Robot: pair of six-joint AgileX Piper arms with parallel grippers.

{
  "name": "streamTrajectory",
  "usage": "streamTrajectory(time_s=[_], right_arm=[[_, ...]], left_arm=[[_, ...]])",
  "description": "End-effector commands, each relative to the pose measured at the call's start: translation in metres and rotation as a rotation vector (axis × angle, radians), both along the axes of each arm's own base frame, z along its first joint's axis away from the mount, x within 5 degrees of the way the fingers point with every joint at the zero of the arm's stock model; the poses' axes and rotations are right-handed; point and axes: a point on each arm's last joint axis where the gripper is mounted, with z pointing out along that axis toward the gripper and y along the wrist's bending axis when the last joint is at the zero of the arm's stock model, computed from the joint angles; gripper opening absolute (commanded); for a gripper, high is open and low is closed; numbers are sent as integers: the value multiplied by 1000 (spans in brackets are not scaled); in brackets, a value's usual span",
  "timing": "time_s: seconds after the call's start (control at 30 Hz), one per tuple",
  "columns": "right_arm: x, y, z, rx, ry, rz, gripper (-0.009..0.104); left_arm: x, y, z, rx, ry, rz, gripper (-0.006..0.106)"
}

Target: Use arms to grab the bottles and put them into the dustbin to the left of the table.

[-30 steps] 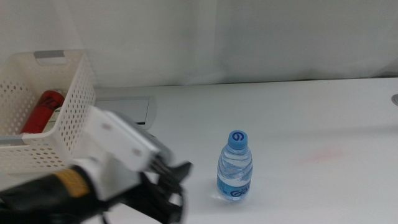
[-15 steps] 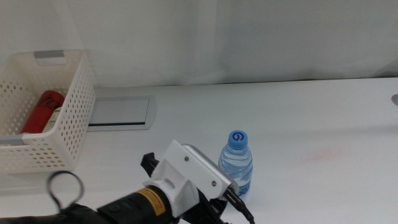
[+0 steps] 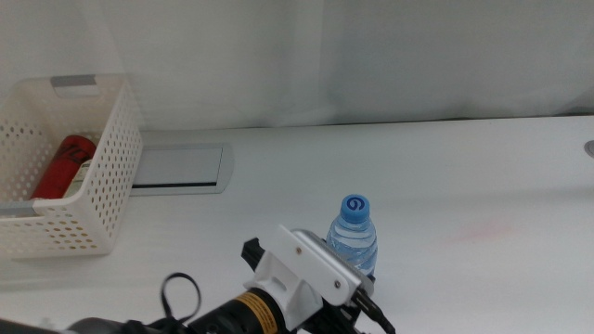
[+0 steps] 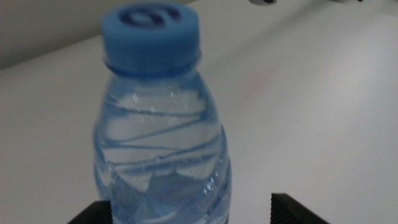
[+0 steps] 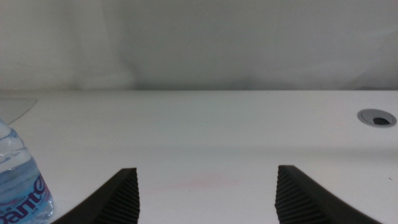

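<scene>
1. The water bottle [image 3: 352, 243] stands upright on the white desk [image 3: 464, 176], well right of the dustbin [image 3: 65, 167].
2. The left gripper [image 4: 199, 214] has its fingers [image 4: 295, 211] spread wide either side of the bottle, not gripping it.
3. The right gripper [image 5: 205, 193] waits with fingers apart, holding nothing.
4. A red can [image 3: 63, 163] lies inside the dustbin.

The small clear plastic water bottle [image 3: 352, 245] with blue cap stands upright, lower centre; the red can [image 3: 61, 164] lies in the white perforated basket [image 3: 88, 211], upper left.
</scene>
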Motion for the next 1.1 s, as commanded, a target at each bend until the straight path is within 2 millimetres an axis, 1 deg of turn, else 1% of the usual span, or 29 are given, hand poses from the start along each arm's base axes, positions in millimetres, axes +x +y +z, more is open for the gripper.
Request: streamTrajectory(time_s=[0.0, 0.1, 0.3, 0.57, 0.73, 0.9, 0.93, 1.07], right_arm=[[0, 1, 0, 2, -23, 10, 62], [0, 2, 2, 9, -40, 23, 62], [0, 2, 2, 10, -42, 25, 62], [0, 2, 2, 10, -42, 25, 62], [0, 2, 2, 10, -42, 25, 62], [-1, 2, 2, 13, -41, 25, 62], [-1, 2, 2, 13, -42, 25, 62], [-1, 2, 2, 13, -42, 25, 62]], left_arm=[[-1, -4, -10, -12, -5, -23, 69], [3, -8, -24, -43, -32, -19, 69], [7, -11, -34, -126, -89, -2, 69], [10, -13, -34, -155, -105, 5, 69], [21, -28, -35, -147, -86, 3, 69], [32, -43, -36, -137, -20, 11, 69], [36, -49, -36, -143, 5, 18, 69], [38, -51, -35, -147, 2, 17, 69]])
